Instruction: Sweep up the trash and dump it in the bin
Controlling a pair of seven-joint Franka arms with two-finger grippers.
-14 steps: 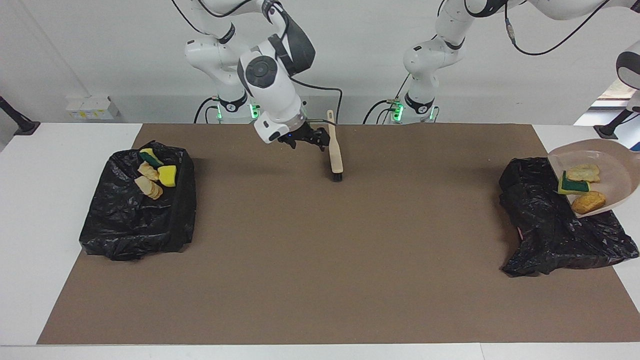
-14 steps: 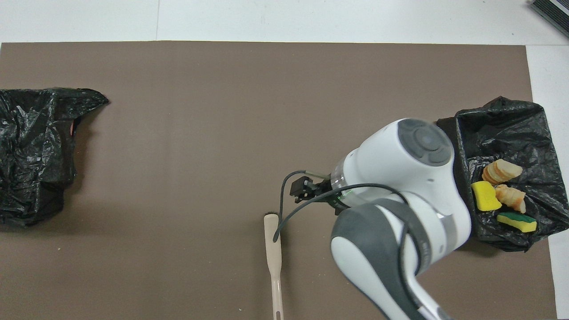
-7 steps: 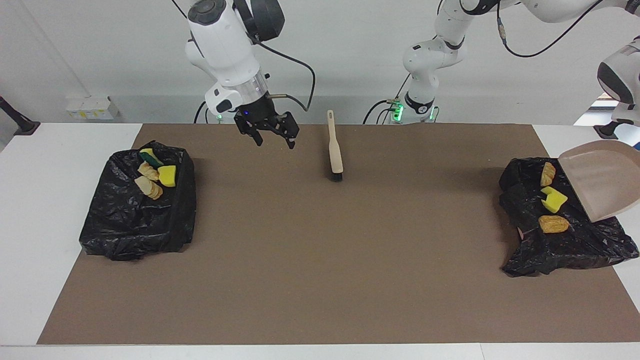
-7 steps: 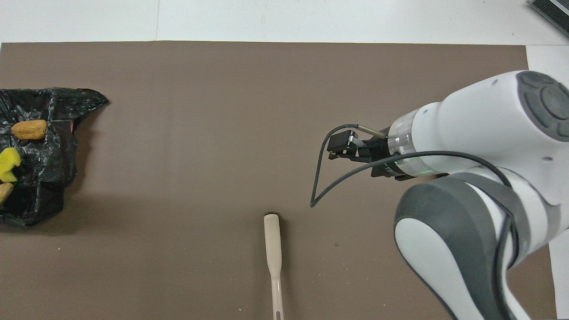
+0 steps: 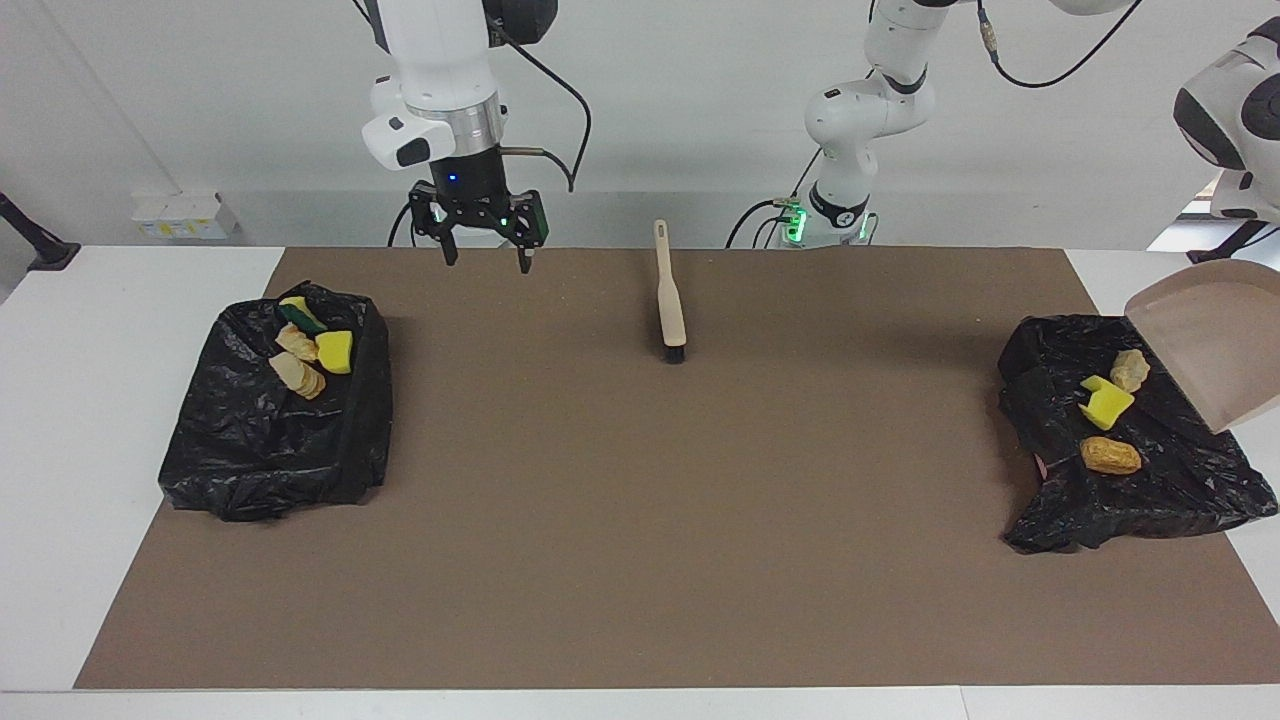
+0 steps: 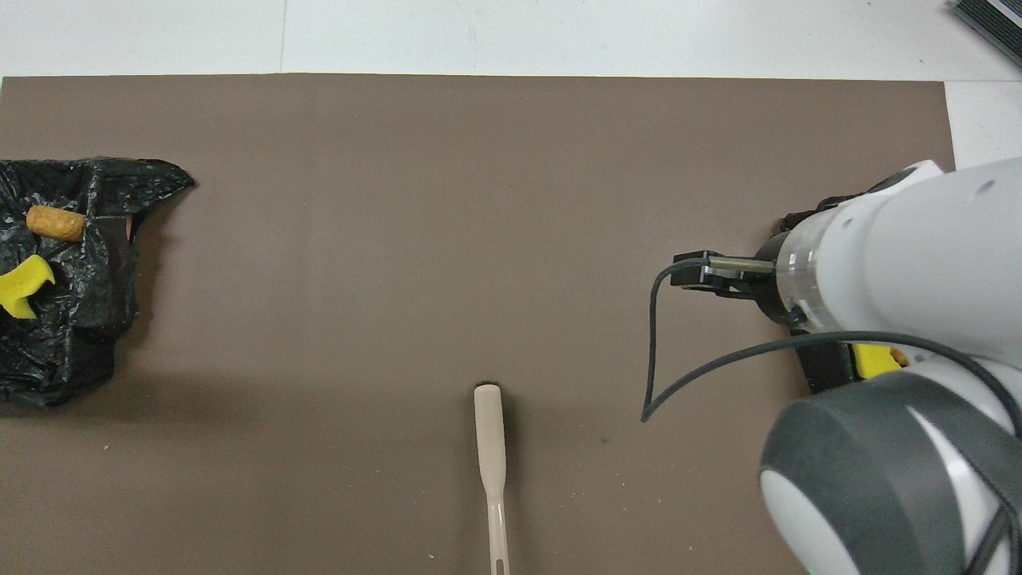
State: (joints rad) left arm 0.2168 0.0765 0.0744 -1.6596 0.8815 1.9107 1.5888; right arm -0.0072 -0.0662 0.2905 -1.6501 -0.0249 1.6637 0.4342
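1. Trash (image 5: 1107, 403): three scraps lay on black bin bag (image 5: 1120, 480) at left arm's end; four on bin bag (image 5: 270, 420) at right arm's end.
2. Dustpan (image 5: 1205, 345): tilted above the former bag; left claw out of view, closed, apparently gripping it.
3. Right claw (image 5: 483, 258): wide, empty, raised near four-scrap bag.
4. Risk: scraps resting on crumpled plastic might roll onto surface (image 5: 640, 500).
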